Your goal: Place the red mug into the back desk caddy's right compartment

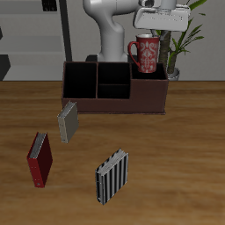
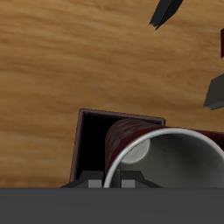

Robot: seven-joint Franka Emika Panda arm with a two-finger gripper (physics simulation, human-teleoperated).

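The red mug [image 1: 145,54], speckled with a white inside, hangs in my gripper [image 1: 146,37], which is shut on its rim. It is upright over the back desk caddy [image 1: 114,104], a long dark maroon box with black sections. The mug's base is at about the rim of the wide end section, the right compartment [image 1: 151,81]; I cannot tell whether it touches the floor. In the wrist view the mug [image 2: 166,162] fills the foreground, with the compartment's black inside [image 2: 92,144] beside it. My fingertips show at the bottom there.
A grey book [image 1: 68,121] stands just before the caddy. A red book [image 1: 39,159] and a black-and-white striped book [image 1: 112,177] stand nearer the table's front edge. A potted plant [image 1: 178,48] is behind the caddy's end.
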